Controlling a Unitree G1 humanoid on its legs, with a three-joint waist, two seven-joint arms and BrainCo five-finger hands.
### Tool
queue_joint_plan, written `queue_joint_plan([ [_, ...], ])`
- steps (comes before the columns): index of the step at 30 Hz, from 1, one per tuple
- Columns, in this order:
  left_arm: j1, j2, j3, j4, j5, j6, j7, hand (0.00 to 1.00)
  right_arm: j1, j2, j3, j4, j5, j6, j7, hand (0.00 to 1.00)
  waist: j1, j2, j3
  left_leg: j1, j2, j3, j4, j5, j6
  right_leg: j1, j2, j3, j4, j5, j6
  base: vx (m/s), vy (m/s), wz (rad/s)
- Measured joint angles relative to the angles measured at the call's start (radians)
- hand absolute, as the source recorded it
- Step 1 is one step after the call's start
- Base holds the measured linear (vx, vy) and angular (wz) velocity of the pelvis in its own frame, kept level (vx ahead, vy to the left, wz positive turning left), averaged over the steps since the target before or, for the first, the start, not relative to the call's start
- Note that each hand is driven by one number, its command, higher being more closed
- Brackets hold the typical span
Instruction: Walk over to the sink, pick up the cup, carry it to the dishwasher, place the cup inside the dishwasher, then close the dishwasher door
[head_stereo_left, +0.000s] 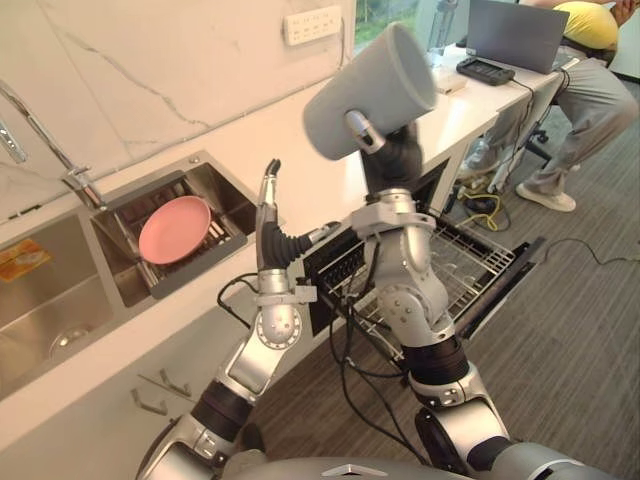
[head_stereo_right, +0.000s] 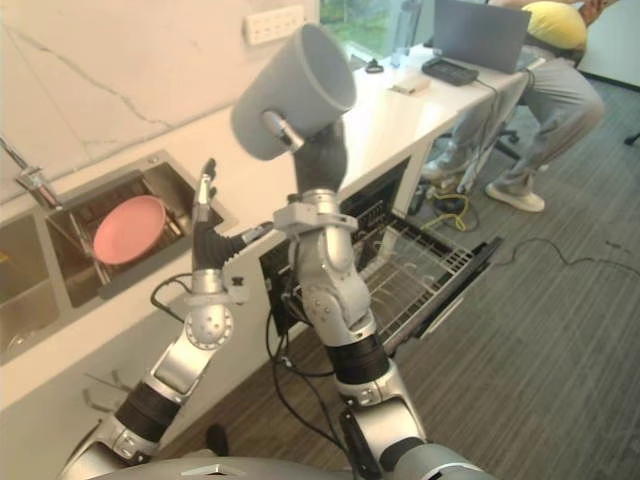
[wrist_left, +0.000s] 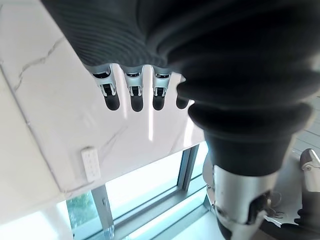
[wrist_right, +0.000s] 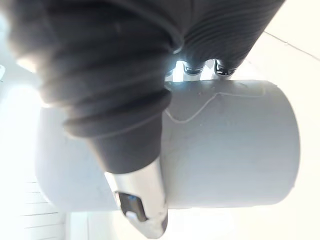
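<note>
Matt grey cup (head_stereo_left: 372, 92), steel sink (head_stereo_left: 60, 290)

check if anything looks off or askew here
The cup is tipped almost on its side, gripped high in the right hand. The dishwasher rack sits out over the open door, which fits the task. The left hand is raised and open. Nothing spilled or broken shows.

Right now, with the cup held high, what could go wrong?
The cup lies tilted in the right hand, high over the counter; a slip could drop it hard. The raised left hand stands close to the right arm and might get bumped on the way down to the rack.
</note>
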Motion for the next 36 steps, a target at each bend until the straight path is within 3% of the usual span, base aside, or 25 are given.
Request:
queue_joint_plan([
  [4,0.009,-0.008,-0.051,0.029,-0.095,-0.016,-0.117,0.00,0.031,-0.006,-0.073,0.000,0.001,-0.011,-0.013,1.00,-0.003,-0.001,0.001,0.000,0.000,0.003,0.000,0.000,0.000,-0.003,0.000,0.004,-0.001,0.001,0.000,0.00,0.001,-0.02],
  [6,0.047,-0.008,-0.105,0.041,-0.203,-0.014,-0.231,0.00,0.070,-0.021,-0.116,0.000,-0.004,-0.012,-0.010,1.00,-0.004,-0.002,0.001,-0.001,0.001,0.012,0.000,-0.002,0.001,-0.010,-0.001,0.012,-0.002,0.002,-0.001,0.00,0.006,-0.11],
  [8,0.083,-0.008,-0.158,0.095,-0.331,0.001,-0.340,0.00,0.104,-0.054,-0.145,0.000,-0.012,-0.002,0.005,1.00,-0.008,-0.002,0.001,-0.011,0.001,0.023,0.000,-0.003,0.001,-0.030,-0.003,0.025,-0.002,0.007,0.000,0.00,0.011,-0.14],
  [10,0.138,-0.006,-0.201,0.203,-0.470,0.044,-0.472,0.00,0.160,-0.105,-0.199,0.012,-0.023,0.012,0.047,1.00,-0.023,-0.008,0.005,-0.017,0.000,0.029,0.000,-0.003,0.002,-0.039,-0.004,0.032,-0.007,0.014,0.001,0.01,0.007,-0.10],
  [14,0.229,0.024,-0.197,0.310,-0.608,0.084,-0.615,0.00,0.221,-0.192,-0.309,0.086,-0.052,0.042,0.129,1.00,-0.047,-0.013,0.009,-0.017,0.001,0.037,0.000,-0.003,0.002,-0.050,-0.005,0.045,-0.005,0.018,0.001,0.01,0.000,-0.08],
  [17,0.286,0.056,-0.172,0.391,-0.645,0.093,-0.686,0.00,0.244,-0.253,-0.386,0.175,-0.077,0.050,0.169,1.00,-0.050,-0.023,0.015,-0.016,0.004,0.044,-0.001,-0.010,-0.001,-0.054,-0.005,0.051,-0.009,0.017,0.000,-0.02,0.001,-0.08],
  [21,0.355,0.080,-0.123,0.501,-0.603,0.091,-0.709,0.00,0.252,-0.294,-0.428,0.247,-0.135,0.056,0.198,1.00,-0.052,-0.030,0.019,-0.016,0.009,0.049,-0.001,-0.017,-0.006,-0.059,-0.003,0.053,-0.009,0.016,-0.004,-0.01,-0.001,-0.05],
  [25,0.396,0.104,-0.067,0.600,-0.510,0.061,-0.700,0.00,0.266,-0.318,-0.434,0.337,-0.214,0.098,0.234,1.00,-0.048,-0.050,0.033,-0.016,0.013,0.049,-0.001,-0.017,-0.007,-0.060,0.000,0.053,-0.008,0.015,-0.008,0.00,0.000,0.00],
  [28,0.397,0.103,0.017,0.687,-0.447,0.026,-0.645,0.00,0.265,-0.322,-0.431,0.451,-0.274,0.158,0.267,1.00,-0.032,-0.074,0.053,-0.021,0.013,0.047,-0.001,-0.013,-0.002,-0.066,0.000,0.052,-0.004,0.015,-0.008,0.00,0.001,0.01],
  [31,0.375,0.104,0.126,0.722,-0.435,0.007,-0.582,0.00,0.213,-0.349,-0.412,0.557,-0.286,0.214,0.314,1.00,-0.022,-0.086,0.111,-0.033,0.013,0.037,0.000,-0.010,-0.003,-0.071,0.000,0.047,0.000,0.016,-0.014,-0.04,0.006,0.06],
  [36,0.339,0.113,0.270,0.732,-0.449,-0.023,-0.497,0.00,0.050,-0.422,-0.403,0.690,-0.287,0.249,0.341,1.00,-0.001,-0.091,0.218,-0.121,0.009,-0.001,0.000,0.014,0.007,-0.136,0.003,0.021,0.005,0.037,-0.014,-0.06,0.020,0.16],
])
